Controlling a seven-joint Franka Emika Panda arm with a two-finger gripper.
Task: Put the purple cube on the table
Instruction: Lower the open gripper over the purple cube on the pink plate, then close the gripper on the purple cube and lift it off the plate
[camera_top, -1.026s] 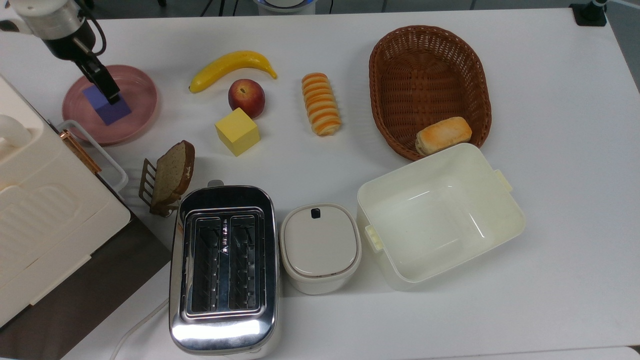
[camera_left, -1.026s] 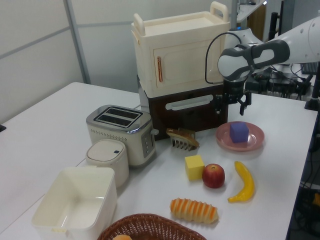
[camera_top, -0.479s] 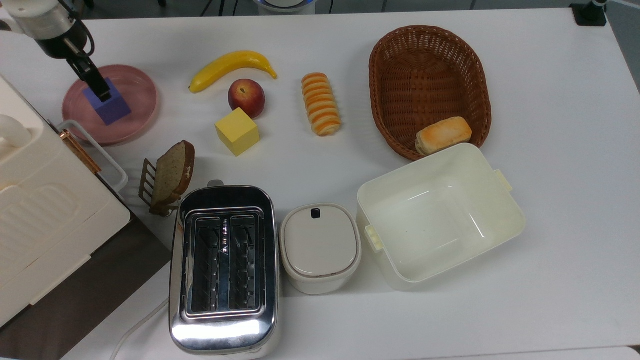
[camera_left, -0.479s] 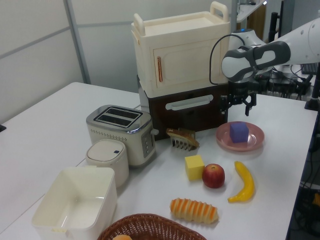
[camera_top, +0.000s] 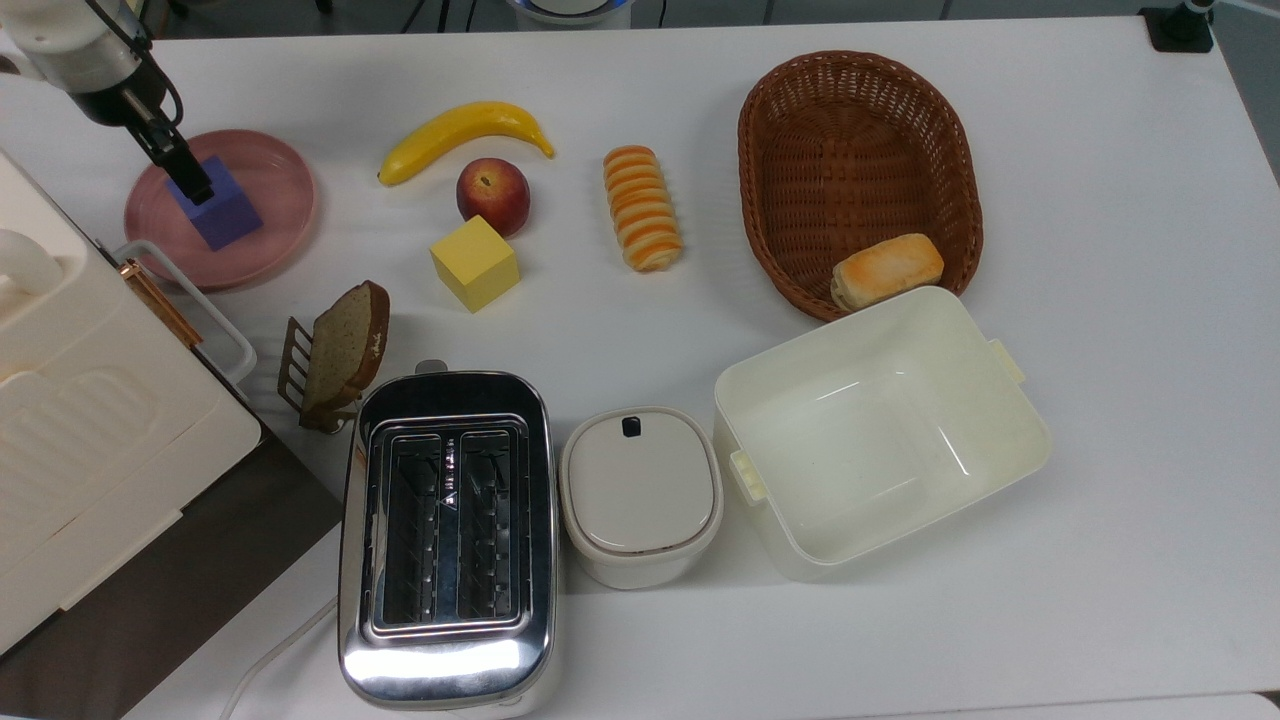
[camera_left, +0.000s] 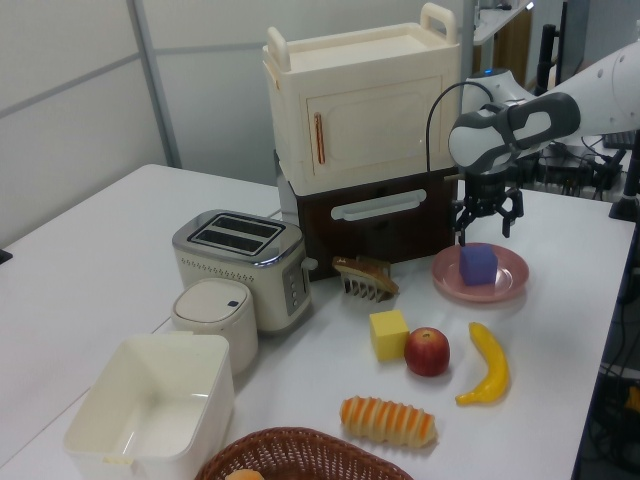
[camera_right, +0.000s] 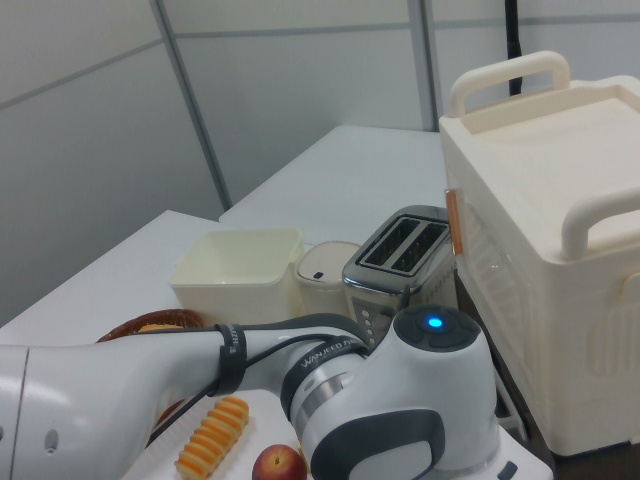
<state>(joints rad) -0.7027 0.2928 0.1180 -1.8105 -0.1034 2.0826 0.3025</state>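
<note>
The purple cube (camera_top: 222, 208) sits on the round pink plate (camera_top: 270, 215) at the top view's far left. In the left view the purple cube (camera_left: 478, 265) rests in the middle of the plate (camera_left: 510, 285). My gripper (camera_left: 486, 228) hangs just above the cube with its fingers spread open and nothing between them. From the top view my gripper (camera_top: 195, 185) overlaps the cube's upper left corner. The white table (camera_top: 1100, 200) spreads out around the plate.
Beside the plate are a banana (camera_top: 463, 135), an apple (camera_top: 493, 190), a yellow cube (camera_top: 475, 263) and a striped bread roll (camera_top: 642, 208). A cream cabinet (camera_top: 80, 420), a bread slice in a rack (camera_top: 340, 350), a toaster (camera_top: 447, 535), a lidded pot (camera_top: 640, 495), a tub (camera_top: 880, 430) and a basket (camera_top: 860, 170) stand further off.
My gripper has shifted toward the left view's right and come down, from higher above the purple cube to just over it. The cube has not moved.
</note>
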